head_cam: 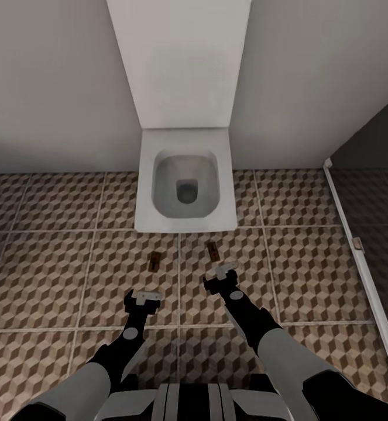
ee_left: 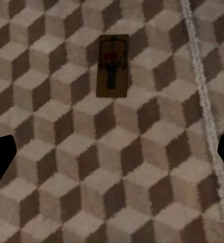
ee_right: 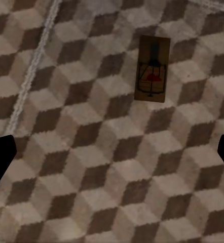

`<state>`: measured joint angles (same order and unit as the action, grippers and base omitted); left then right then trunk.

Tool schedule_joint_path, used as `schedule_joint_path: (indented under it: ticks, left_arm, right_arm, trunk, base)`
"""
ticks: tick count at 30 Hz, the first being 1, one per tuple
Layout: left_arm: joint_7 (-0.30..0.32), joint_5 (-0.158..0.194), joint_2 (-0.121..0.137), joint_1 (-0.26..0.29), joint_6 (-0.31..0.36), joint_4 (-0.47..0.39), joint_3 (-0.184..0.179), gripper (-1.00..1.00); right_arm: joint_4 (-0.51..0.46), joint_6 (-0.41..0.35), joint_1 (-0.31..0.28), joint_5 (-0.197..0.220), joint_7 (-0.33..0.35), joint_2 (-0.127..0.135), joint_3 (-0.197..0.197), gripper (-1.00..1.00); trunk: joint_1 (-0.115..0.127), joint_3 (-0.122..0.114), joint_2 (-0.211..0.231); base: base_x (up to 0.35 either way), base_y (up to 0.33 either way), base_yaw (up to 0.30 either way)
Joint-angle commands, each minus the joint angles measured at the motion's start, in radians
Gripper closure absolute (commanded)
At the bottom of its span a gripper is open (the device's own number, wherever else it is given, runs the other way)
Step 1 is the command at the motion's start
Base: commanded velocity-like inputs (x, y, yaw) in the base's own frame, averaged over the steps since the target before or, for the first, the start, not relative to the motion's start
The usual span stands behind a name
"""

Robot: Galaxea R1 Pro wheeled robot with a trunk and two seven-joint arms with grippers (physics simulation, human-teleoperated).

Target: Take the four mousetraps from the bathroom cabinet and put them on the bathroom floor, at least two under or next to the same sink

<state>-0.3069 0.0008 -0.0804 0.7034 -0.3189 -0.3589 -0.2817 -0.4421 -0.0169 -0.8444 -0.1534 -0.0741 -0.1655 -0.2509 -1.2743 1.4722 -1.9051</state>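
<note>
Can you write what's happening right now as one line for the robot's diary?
two mousetraps flat on bathroom floor before toilet | left gripper open, empty | right gripper open, empty

Arms: pale grey shells, black jointed wrists. Left tool (head_cam: 141, 299) and right tool (head_cam: 220, 276): black bodies, black fingers. Trunk: grey-and-black striped.

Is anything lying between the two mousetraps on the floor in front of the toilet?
No. In the head view, only bare bathroom floor with one grout line separates the left mousetrap from the right mousetrap.
</note>
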Motion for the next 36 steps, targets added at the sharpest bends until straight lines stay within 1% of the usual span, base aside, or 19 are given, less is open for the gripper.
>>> schedule_joint_path:
  ticks: [1,25,36]
  left_arm:
    - [-0.01,0.0,0.001,0.001,-0.002,0.001,-0.008,-1.0]
    - [-0.011,0.001,0.001,0.001,-0.001,0.003,-0.008,-1.0]
    - [-0.011,0.001,0.001,0.001,-0.001,0.003,-0.008,-1.0]
  right_arm:
    - [0.0,-0.002,-0.001,-0.008,-0.007,0.001,-0.005,-1.0]
    - [0.0,-0.004,0.0,-0.007,-0.009,0.0,-0.005,-1.0]
    - [0.0,-0.005,0.0,-0.006,-0.009,0.0,-0.005,-1.0]
  trunk:
    - [0.004,-0.003,0.007]
    - [0.096,-0.078,0.175]
    - [0.138,-0.124,0.252]
  base:
    - [0.0,0.0,0.0]
    - [0.0,0.0,-0.001]
    - [0.0,0.0,-0.058]
